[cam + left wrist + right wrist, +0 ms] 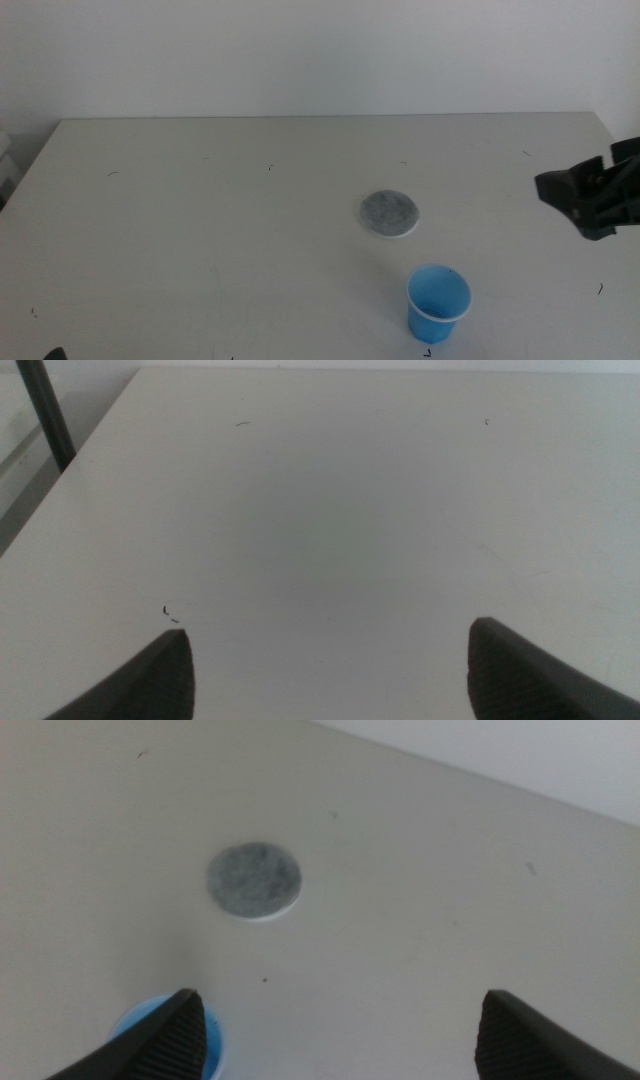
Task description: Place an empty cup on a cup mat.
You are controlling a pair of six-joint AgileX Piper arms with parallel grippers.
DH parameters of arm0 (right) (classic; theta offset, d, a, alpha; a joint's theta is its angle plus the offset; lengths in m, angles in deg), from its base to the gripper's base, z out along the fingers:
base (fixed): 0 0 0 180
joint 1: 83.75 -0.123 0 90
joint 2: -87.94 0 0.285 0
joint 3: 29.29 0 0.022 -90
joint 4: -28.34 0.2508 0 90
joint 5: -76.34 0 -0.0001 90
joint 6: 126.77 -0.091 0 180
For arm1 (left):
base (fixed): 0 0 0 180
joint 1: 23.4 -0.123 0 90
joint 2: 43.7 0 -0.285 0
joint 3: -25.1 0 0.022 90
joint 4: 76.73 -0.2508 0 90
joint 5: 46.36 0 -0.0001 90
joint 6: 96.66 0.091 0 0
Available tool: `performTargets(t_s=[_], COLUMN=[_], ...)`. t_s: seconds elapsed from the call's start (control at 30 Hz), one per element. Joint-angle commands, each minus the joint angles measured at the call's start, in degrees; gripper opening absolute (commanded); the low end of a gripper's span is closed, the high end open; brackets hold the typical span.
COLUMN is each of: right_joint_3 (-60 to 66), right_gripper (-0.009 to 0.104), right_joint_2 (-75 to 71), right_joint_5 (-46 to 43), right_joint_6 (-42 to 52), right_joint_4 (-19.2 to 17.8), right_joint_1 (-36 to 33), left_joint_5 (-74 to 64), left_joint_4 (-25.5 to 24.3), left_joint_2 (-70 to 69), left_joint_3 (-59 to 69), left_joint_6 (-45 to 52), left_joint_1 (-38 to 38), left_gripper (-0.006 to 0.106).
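Observation:
The blue cup point(438, 302) stands upright near the table's front edge, its inside blue with nothing in it. The round speckled grey cup mat point(389, 213) lies flat just behind it and slightly to the left, apart from it. My right gripper point(560, 192) hangs open at the right side, well right of both and holding nothing. In the right wrist view the cup mat point(254, 880) lies ahead of the open right gripper point(338, 1000), and a sliver of the cup point(145, 1017) peeks from behind one jaw. My left gripper point(328, 630) waits open over bare table at the front left.
The white table point(200, 220) reaches a pale wall at the back. Its left edge and a dark post point(45, 415) appear in the left wrist view. A dark tip of the left arm point(52, 354) shows at the bottom edge.

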Motion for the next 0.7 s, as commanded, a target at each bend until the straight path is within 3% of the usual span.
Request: performTargets(t_s=[0.0,0.3,0.67], right_joint_3=[-4.3,-7.0,-6.9], right_gripper=[0.094,0.094,0.094], right_joint_2=[2.5,13.8,21.9], right_joint_5=[0.8,1.6,1.7], right_joint_6=[0.1,0.1,-2.8], right_joint_4=[-0.5,1.0,0.4], right_joint_1=[-3.0,-11.5,-12.1], left_joint_5=[3.8,3.8,3.8], left_joint_4=[0.0,0.0,0.0], left_joint_2=[-0.2,-0.2,-0.2], left_joint_3=[-0.3,-0.3,-0.3], left_joint_6=[-0.6,-0.6,-0.6], left_joint_1=[-0.1,-0.1,-0.1], left_gripper=[0.105,0.105,0.105])
